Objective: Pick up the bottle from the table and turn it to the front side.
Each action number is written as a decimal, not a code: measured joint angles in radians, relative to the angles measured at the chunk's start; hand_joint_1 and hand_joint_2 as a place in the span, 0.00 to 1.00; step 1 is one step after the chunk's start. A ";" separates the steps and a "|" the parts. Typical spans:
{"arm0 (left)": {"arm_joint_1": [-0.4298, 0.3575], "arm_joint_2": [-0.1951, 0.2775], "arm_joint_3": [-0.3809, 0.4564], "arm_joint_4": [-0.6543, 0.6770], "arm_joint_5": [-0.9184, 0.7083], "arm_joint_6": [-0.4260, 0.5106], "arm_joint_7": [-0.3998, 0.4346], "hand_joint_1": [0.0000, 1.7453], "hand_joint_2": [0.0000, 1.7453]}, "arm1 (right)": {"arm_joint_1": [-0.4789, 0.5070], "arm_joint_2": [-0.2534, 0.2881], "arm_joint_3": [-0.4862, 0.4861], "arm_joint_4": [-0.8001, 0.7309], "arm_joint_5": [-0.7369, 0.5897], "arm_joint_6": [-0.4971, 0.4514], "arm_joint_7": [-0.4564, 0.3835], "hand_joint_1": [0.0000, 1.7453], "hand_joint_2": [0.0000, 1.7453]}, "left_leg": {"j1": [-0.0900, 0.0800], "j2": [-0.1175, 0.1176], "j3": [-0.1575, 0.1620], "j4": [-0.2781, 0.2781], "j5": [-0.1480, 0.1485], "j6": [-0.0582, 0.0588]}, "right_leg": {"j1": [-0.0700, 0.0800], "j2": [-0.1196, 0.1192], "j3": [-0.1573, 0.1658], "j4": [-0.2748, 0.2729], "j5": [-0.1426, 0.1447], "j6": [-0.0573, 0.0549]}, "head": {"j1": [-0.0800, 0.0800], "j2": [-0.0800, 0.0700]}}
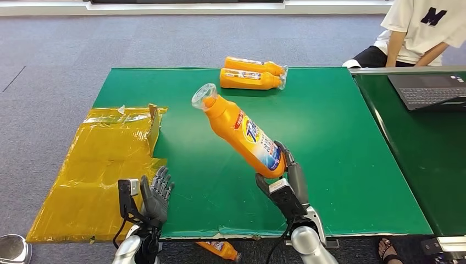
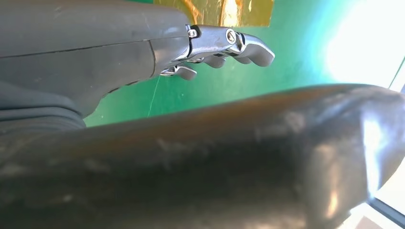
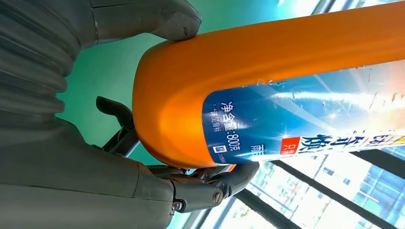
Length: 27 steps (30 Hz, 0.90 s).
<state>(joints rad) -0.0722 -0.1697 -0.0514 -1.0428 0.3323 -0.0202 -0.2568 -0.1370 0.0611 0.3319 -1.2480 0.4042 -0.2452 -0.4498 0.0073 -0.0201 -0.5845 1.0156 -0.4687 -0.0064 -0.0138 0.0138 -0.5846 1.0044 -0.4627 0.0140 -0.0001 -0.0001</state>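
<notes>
An orange bottle (image 1: 242, 135) with a blue label and clear wrapped cap hangs tilted over the middle of the green table (image 1: 329, 137), cap toward the far left. My right hand (image 1: 283, 179) grips its base end. In the right wrist view the bottle (image 3: 286, 81) has its blue label facing the camera, thumb and fingers (image 3: 210, 188) clasping the rounded bottom. My left hand (image 1: 154, 195) hovers at the table's near left edge, fingers spread and holding nothing; its fingers (image 2: 229, 45) show apart above the green surface.
Two more orange bottles (image 1: 253, 74) lie side by side at the table's far edge. A yellow plastic sheet (image 1: 99, 165) covers the left end. Another bottle (image 1: 220, 250) lies on the floor below the near edge. A person (image 1: 417, 33) sits by a laptop (image 1: 431, 91) at far right.
</notes>
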 joint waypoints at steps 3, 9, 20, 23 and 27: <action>0.008 -0.004 -0.008 -0.029 -0.039 0.026 -0.001 0.00 0.00 | 0.019 0.032 -0.013 -0.011 -0.035 0.019 -0.015 1.00 1.00 | 0.000 0.000 0.000 0.000 0.000 0.000 | 0.000 0.000 0.000 0.000 0.000 0.000 | 0.000 0.000; 0.021 -0.009 -0.025 -0.076 -0.108 0.054 -0.013 0.00 0.00 | 0.037 0.064 -0.026 -0.018 -0.067 0.065 -0.018 1.00 1.00 | 0.000 0.000 -0.001 0.000 0.000 0.000 | 0.000 0.000 -0.001 0.000 0.000 0.000 | 0.000 0.000; 0.047 -0.020 -0.092 -0.244 -0.344 0.119 -0.028 0.00 0.75 | 0.051 0.112 -0.049 0.023 -0.105 0.194 -0.036 1.00 1.00 | 0.000 0.000 -0.002 0.000 0.000 0.000 | 0.000 0.000 -0.002 0.000 0.000 0.000 | 0.000 0.000; 0.042 -0.020 -0.111 -0.267 -0.399 0.131 -0.018 0.00 1.00 | 0.046 0.122 -0.049 0.035 -0.100 0.211 -0.036 1.00 1.00 | 0.000 0.000 -0.002 0.000 0.000 0.000 | 0.000 0.000 -0.002 0.000 0.000 0.000 | 0.000 0.000; 0.022 -0.019 -0.139 -0.284 -0.446 0.127 -0.002 0.00 1.00 | 0.038 0.130 -0.049 0.052 -0.093 0.220 -0.034 1.00 1.00 | 0.000 0.000 -0.001 0.000 0.000 0.000 | 0.000 0.000 -0.001 0.000 0.000 0.000 | 0.000 0.000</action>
<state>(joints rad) -0.0505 -0.1889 -0.1906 -1.3265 -0.1142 0.1072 -0.2585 -0.0995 0.1907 0.2827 -1.1960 0.3111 -0.0247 -0.4842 0.0073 -0.0201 -0.5860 1.0156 -0.4687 -0.0065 -0.0138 0.0137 -0.5860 1.0043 -0.4626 0.0140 -0.0004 -0.0001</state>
